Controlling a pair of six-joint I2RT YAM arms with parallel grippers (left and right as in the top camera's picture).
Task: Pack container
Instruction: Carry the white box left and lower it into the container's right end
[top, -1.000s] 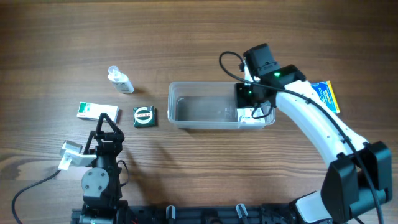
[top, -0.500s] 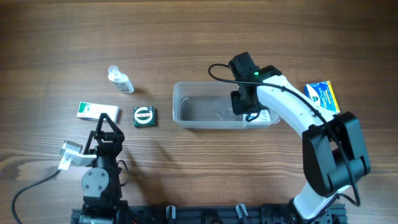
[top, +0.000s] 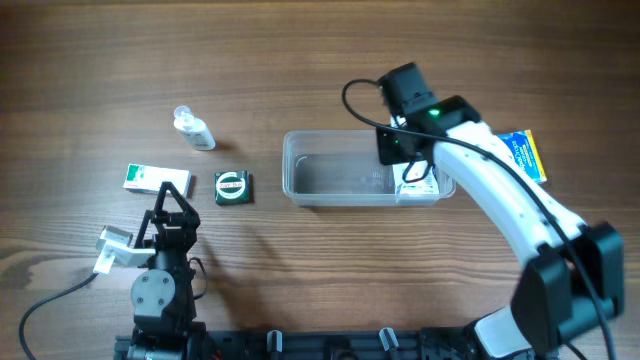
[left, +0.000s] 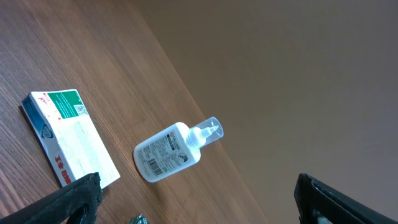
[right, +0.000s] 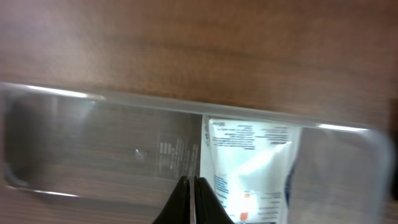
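Two pairs of jaws to read first: pressed together on nothing at the right gripper (right: 191, 199), spread wide and idle at the left gripper (top: 172, 205), near left. Just under the right one, a white packet (right: 249, 162) lying flat in the right end of the container (top: 300, 195), mid-table. Best to lift clear of the rim, then reach right for the blue packet (top: 522, 155) — opening early, leaving the left end free for the box (top: 150, 178) and bottle (top: 193, 130).

On my left, the wooden surface (top: 300, 60) carries a small clear bottle (top: 193, 130) standing upright. Nearer me is a green-and-white box (top: 157, 179), with a dark green square case (top: 232, 187) just beside it on its right. Far to my right lies a blue-and-yellow packet (top: 524, 155).
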